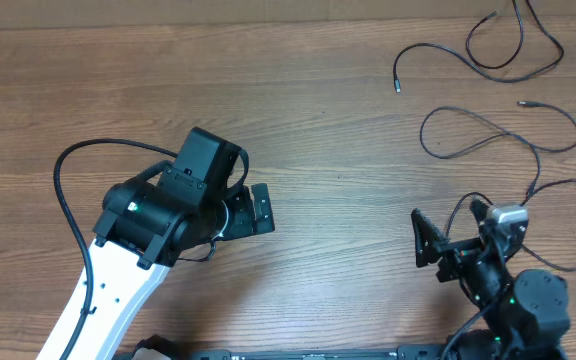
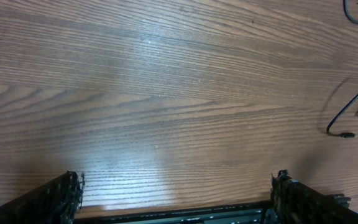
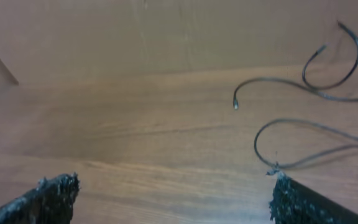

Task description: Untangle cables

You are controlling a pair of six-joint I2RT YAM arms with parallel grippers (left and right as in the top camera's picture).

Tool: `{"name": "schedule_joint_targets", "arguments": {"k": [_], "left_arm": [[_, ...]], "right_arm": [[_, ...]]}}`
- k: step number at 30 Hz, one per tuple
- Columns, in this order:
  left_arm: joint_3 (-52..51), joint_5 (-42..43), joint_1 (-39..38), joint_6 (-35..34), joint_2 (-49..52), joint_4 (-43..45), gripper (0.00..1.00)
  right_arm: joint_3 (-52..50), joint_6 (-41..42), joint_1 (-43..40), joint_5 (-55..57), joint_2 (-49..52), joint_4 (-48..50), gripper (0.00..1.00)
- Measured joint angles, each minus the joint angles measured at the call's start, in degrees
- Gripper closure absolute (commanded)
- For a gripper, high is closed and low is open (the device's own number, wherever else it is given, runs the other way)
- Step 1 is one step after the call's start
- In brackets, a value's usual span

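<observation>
Two thin black cables lie at the table's far right. One cable (image 1: 488, 55) runs from a free plug end up to the back edge. The other cable (image 1: 498, 135) forms a loop and trails to the right and down beside my right arm. In the right wrist view both show at the right: the first cable (image 3: 278, 82) and the looped cable (image 3: 303, 127). My right gripper (image 1: 446, 228) (image 3: 173, 182) is open and empty, short of the loop. My left gripper (image 1: 258, 210) (image 2: 178, 182) is open and empty over bare wood; a cable end (image 2: 353, 118) shows at the right edge of its view.
The left arm's own black lead (image 1: 68, 190) arcs over the table at the left. The wooden table's back edge (image 1: 218, 22) runs along the top. The table's front rail (image 2: 185, 214) runs along the bottom.
</observation>
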Motion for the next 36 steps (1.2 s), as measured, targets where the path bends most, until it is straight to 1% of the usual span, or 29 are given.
{"name": "schedule_joint_targets", "arguments": {"k": [4, 12, 20, 29, 36], "left_arm": [[-0.04, 0.0, -0.02, 0.0, 0.0, 0.0, 0.0], [-0.04, 0.0, 0.0, 0.0, 0.0, -0.02, 0.0], [-0.04, 0.0, 0.0, 0.0, 0.02, 0.0, 0.0], [-0.04, 0.0, 0.0, 0.0, 0.02, 0.0, 0.01], [-0.04, 0.0, -0.02, 0.0, 0.02, 0.0, 0.0]], "right_arm": [[-8.31, -1.27, -0.85, -1.01, -4.02, 8.31, 0.0], [-17.92, -5.7, -0.92, -5.05, -9.49, 17.88, 0.0], [-21.24, -7.28, -3.5, -5.7, -11.37, 21.14, 0.0], [-26.27, -7.48, -4.74, -5.86, -12.0, 28.09, 0.0], [-26.49, -9.35, -5.2, -5.81, -12.0, 28.2, 0.0]]}}
